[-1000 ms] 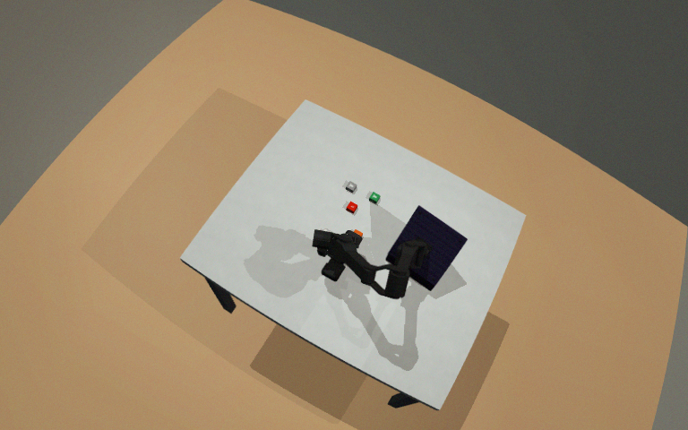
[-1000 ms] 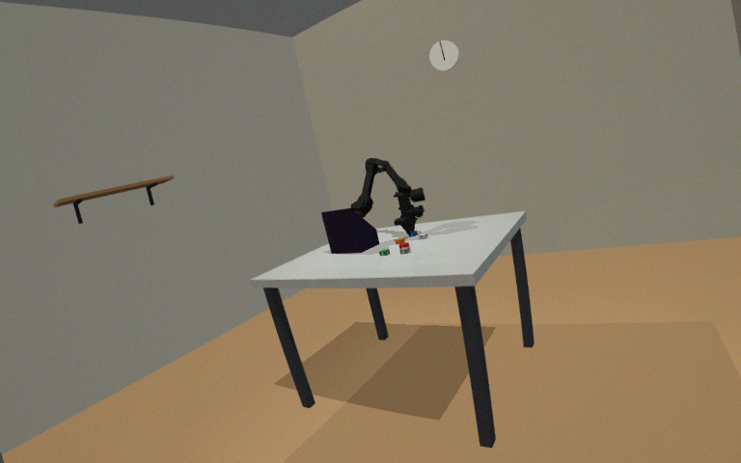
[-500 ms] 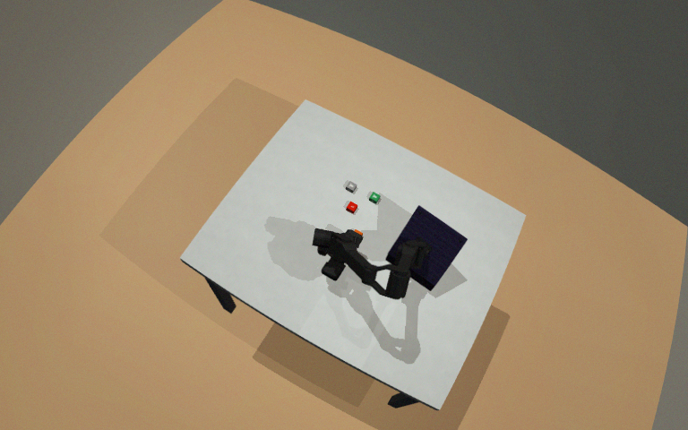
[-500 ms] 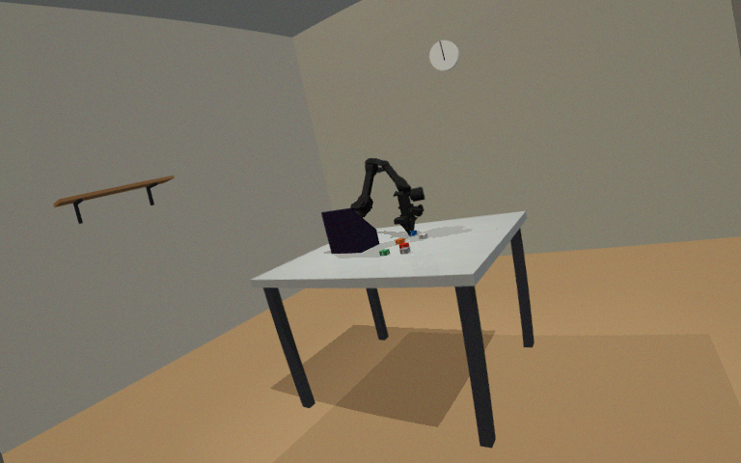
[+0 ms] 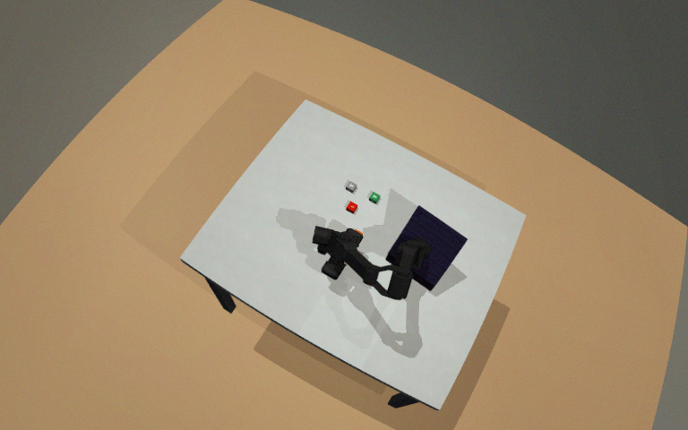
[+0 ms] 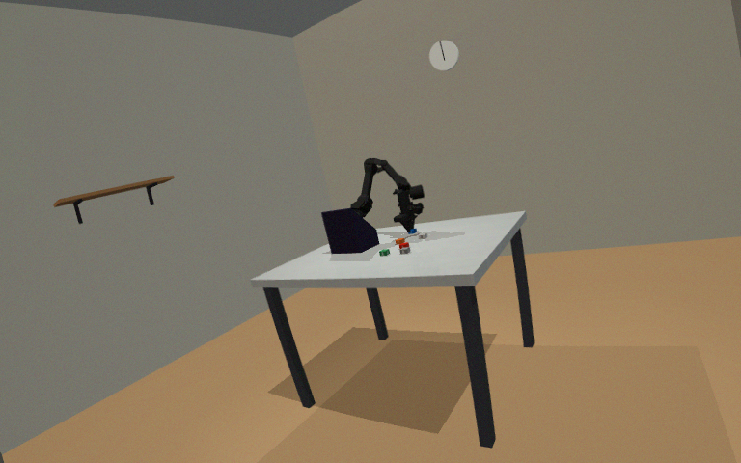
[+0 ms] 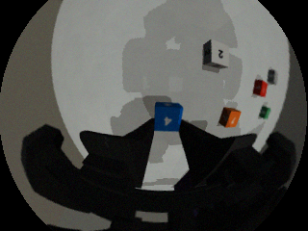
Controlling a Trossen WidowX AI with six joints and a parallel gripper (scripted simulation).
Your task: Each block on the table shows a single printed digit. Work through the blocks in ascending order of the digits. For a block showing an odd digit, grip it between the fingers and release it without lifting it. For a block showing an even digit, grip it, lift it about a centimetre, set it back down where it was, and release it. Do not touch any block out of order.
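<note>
- The black metal-look gripper (image 5: 353,237) (image 6: 411,230) (image 7: 166,122), fingers partly apart, grips the blue cube marked 4 (image 6: 413,231) (image 7: 168,116).
- Near that cube: a white cube marked 2 (image 6: 423,236) (image 7: 216,55).

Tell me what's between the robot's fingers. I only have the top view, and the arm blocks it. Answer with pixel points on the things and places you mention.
Observer: A blue block (image 6: 413,231) (image 7: 167,120), with the fingers (image 6: 408,227) closed on its two sides.
Operator: What digit is on it?
Observer: The wrist view shows a 4 on the face toward the camera.
Operator: Any other block hidden from me?
Observer: Yes, a white block (image 6: 423,235) (image 7: 218,55) showing a 2. It stands apart from the blue one, up and to the right of it in the wrist view.
</note>
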